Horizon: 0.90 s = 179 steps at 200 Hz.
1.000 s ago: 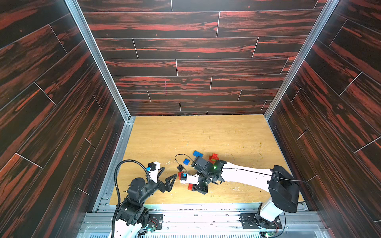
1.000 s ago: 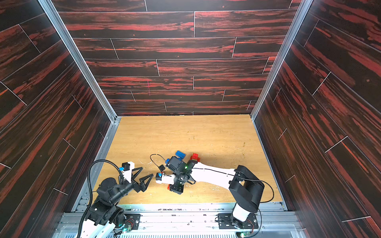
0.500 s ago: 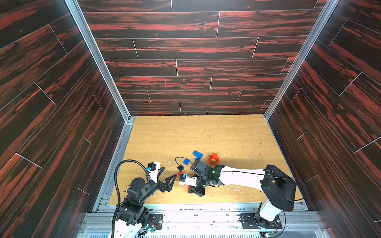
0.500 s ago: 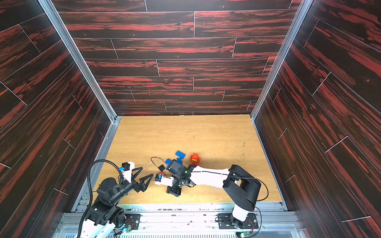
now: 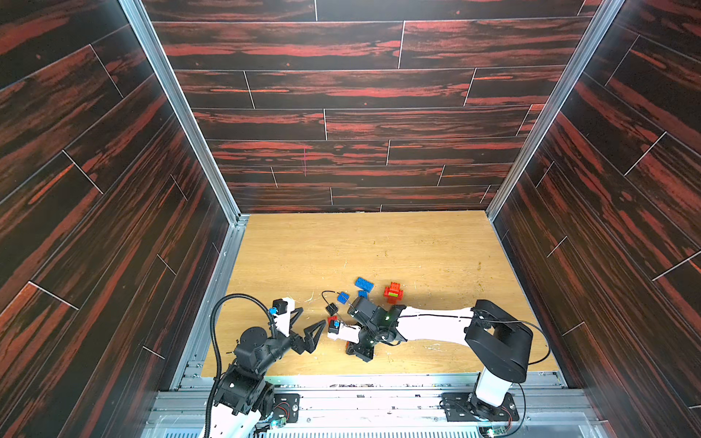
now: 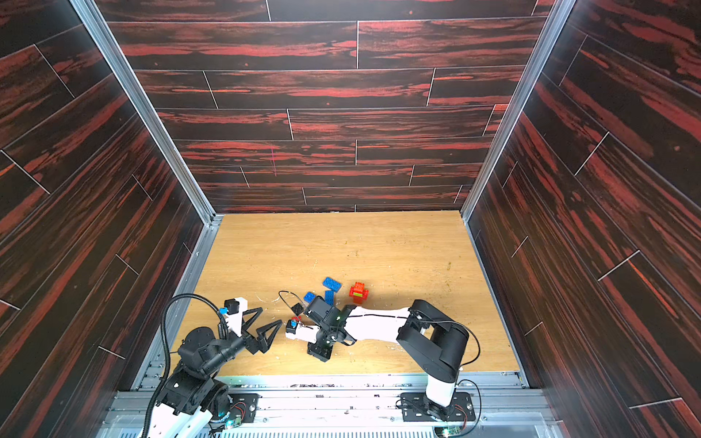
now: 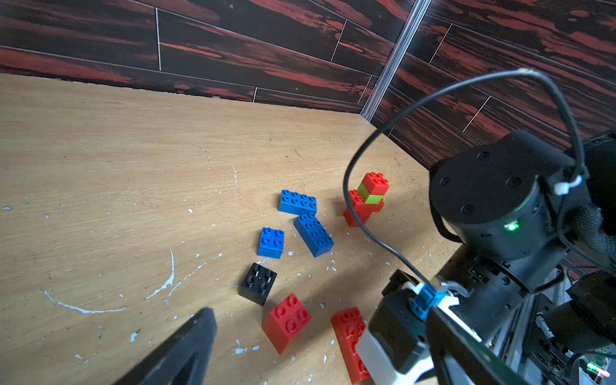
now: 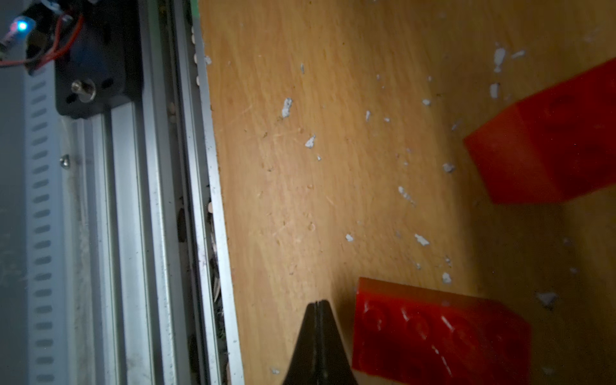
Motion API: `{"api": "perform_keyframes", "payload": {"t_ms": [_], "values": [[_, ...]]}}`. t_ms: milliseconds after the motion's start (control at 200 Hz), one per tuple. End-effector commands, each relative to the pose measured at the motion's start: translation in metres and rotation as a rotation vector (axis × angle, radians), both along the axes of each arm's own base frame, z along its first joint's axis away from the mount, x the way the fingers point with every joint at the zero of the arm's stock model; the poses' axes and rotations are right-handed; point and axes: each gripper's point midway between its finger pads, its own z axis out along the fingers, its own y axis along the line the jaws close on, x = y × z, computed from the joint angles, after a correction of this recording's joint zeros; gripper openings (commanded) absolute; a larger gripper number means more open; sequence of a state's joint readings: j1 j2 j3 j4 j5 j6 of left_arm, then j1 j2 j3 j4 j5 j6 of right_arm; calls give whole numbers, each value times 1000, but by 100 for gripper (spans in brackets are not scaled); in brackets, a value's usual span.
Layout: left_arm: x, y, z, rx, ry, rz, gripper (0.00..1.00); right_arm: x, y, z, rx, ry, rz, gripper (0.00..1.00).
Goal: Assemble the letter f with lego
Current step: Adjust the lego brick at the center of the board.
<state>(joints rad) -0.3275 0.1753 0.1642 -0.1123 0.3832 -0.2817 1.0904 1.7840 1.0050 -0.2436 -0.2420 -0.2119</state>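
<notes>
Ten or so lego bricks [image 7: 271, 242] lie near the table [image 7: 133, 166] front. They look light, hard and slippery, so I'd pinch their flat sides. My right gripper [image 8: 318, 308] is shut and empty, just beside a long red brick [image 8: 433, 333]. My left gripper [image 5: 313, 316] is wide open and empty.

Right claw [image 8: 318, 305] drawn back, leftward — red-green stack [image 5: 393, 292], earlier half hidden, now exposed

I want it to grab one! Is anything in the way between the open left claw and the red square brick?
Nothing visible. Only bare table lies between the left claw and the red square brick. The black brick sits off to the side, and the right arm hangs close by.
</notes>
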Motion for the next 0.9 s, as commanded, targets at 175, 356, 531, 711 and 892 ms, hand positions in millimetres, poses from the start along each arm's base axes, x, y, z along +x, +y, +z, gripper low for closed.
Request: {"api": "perform_keyframes", "payload": {"t_ms": [175, 356, 531, 711, 892], "values": [[-1, -1, -5, 6, 17, -4, 100, 4, 10, 1, 2, -14, -75, 0], [-1, -1, -5, 5, 15, -6, 100, 4, 17, -4, -10, -13, -101, 0], [-1, -1, -5, 5, 15, -7, 100, 6, 21, -6, -9, -19, -135, 0], [-1, -1, -5, 6, 17, -7, 100, 16, 22, -5, -1, -56, -196, 0], [-1, -1, -5, 6, 17, -6, 100, 21, 26, -2, 21, -62, -236, 0]]}}
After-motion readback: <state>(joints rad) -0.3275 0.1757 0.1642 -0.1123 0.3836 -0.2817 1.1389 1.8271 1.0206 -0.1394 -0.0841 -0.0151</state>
